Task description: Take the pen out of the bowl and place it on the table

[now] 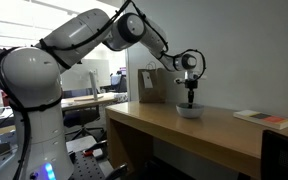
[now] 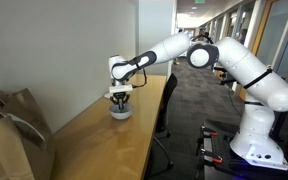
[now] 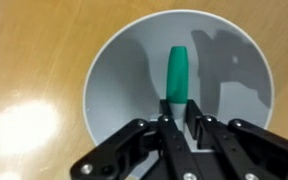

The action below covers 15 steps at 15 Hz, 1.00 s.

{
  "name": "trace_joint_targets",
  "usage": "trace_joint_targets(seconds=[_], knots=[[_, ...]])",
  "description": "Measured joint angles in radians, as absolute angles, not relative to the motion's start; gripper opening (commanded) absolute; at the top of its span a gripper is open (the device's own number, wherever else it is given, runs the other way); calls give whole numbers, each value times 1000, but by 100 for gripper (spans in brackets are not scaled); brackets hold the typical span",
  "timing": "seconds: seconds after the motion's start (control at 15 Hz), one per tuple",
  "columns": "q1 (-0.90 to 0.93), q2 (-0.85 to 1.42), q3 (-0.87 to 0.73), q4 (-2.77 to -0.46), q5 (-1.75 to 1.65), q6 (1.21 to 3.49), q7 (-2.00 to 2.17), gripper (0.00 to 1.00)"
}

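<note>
A green-capped pen is inside a pale grey bowl on the wooden table. In the wrist view my gripper is directly over the bowl with its black fingers closed on the pen just below its cap. In both exterior views the gripper reaches down into the bowl. The pen itself is too small to make out there.
A brown paper bag stands on the table behind the bowl, near the wall; it also shows up close in an exterior view. A flat book-like object lies further along the wooden table.
</note>
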<state>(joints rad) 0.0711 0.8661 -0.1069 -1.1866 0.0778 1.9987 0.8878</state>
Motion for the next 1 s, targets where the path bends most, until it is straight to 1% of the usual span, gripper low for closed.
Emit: trace_joint_targets(seconds=[0.4, 0.6, 1.0], knots=[[108, 734, -102, -1213, 74, 1905, 888, 5], [148, 676, -80, -1260, 59, 1897, 870, 5], [226, 654, -18, -1388, 52, 1919, 809, 5]])
